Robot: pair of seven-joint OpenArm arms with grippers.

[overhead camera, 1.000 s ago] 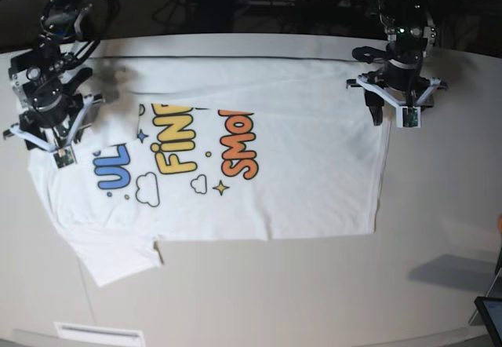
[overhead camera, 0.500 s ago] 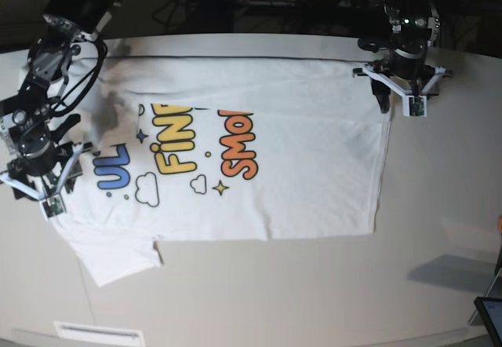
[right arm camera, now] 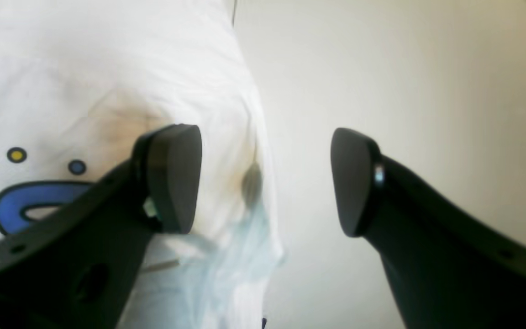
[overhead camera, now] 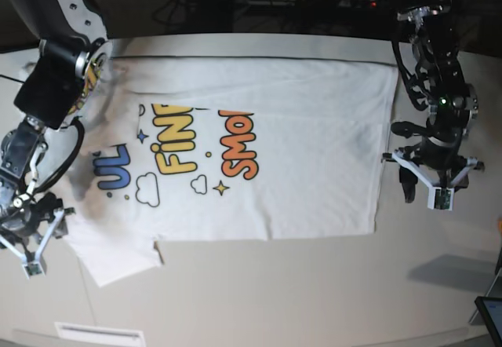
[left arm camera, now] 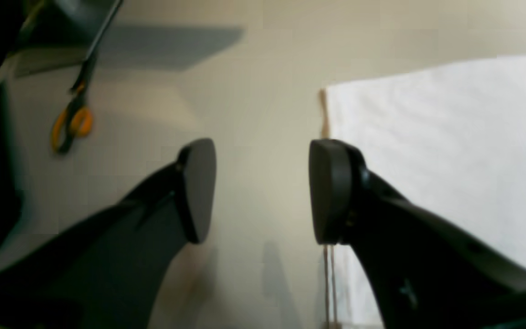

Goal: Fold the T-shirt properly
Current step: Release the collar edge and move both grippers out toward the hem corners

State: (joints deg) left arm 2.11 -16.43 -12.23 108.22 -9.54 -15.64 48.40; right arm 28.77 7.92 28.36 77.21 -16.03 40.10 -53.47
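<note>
The T-shirt (overhead camera: 259, 143) lies flat on the pale bench (overhead camera: 314, 284), print side up, with the blue, yellow and orange letters readable near the middle. It is spread wide across the bench, one short sleeve sticking out at the lower corner on the base view's left side.

The left claw (left arm camera: 262, 189) hangs over the bench just beside the hem edge of the T-shirt (left arm camera: 450, 151). Its two dark pads stand apart and nothing is between them; one pad is over the bare bench (left arm camera: 254, 91), the other is at the border of the cloth. In the wrist view, a pair of scissors with orange handles (left arm camera: 72, 119) lies on the bench well apart from the cloth.

The right claw (right arm camera: 265, 183) is above the other side of the T-shirt (right arm camera: 107, 68), near the blue letter. Its pads are also apart and empty; one pad is over the white cloth, the other over the bare bench (right arm camera: 404, 68). The side edge of the cloth runs between them
</note>
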